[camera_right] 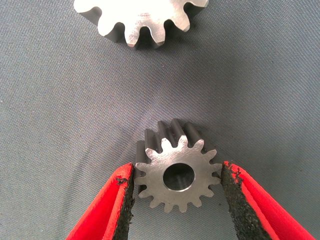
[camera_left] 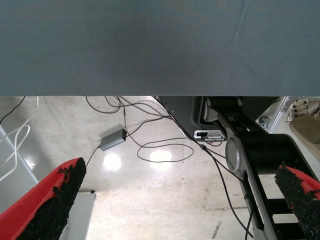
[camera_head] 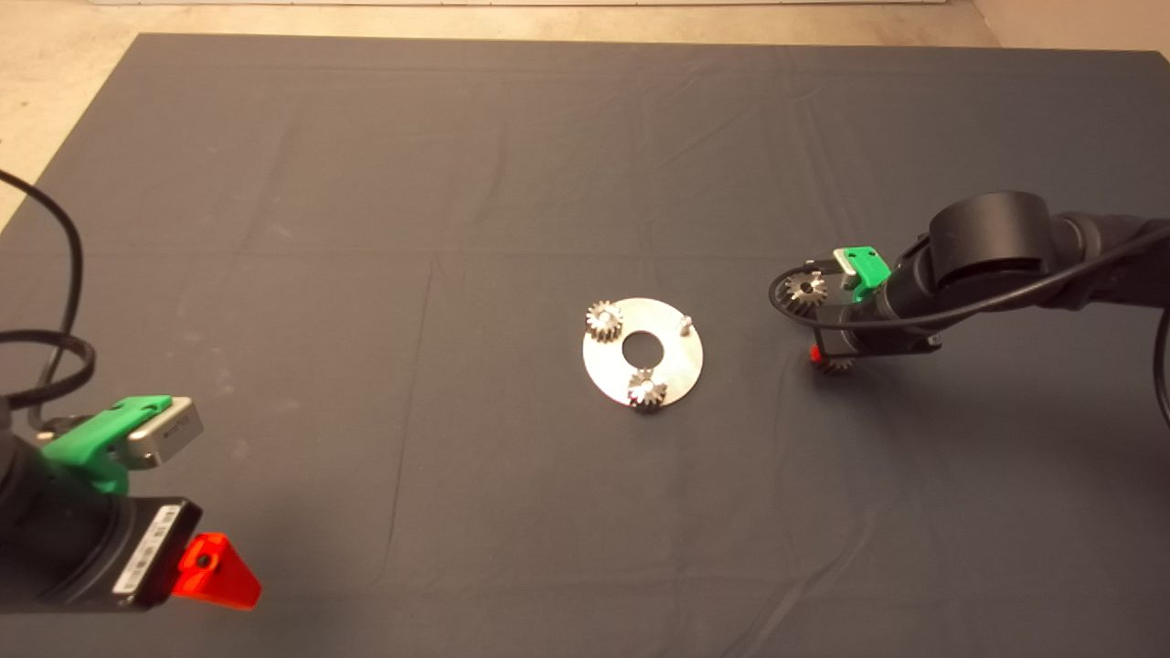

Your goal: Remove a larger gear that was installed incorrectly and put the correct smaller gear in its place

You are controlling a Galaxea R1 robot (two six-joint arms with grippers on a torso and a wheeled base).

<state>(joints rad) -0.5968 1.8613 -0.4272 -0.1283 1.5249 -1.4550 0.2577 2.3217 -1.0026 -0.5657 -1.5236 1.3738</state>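
Left gripper (camera_head: 219, 571) parked at 8 o'clock, fingers spread wide, holding nothing; its label is unreadable.
Right gripper (camera_right: 177, 200) at 3 o'clock, pads touching both sides of the smaller gear (camera_right: 177, 172) on the mat (camera_head: 457, 183). Larger gear (camera_head: 806, 290) just beside it. Round plate (camera_head: 672, 361) at centre carries two small gears.

A robotics lab or workshop: a dark mat (camera_head: 366, 228) is covering the tabletop, and loose cables (camera_left: 160, 145) and a grey box (camera_left: 112, 139) are lying on a shiny concrete floor (camera_left: 165, 200).
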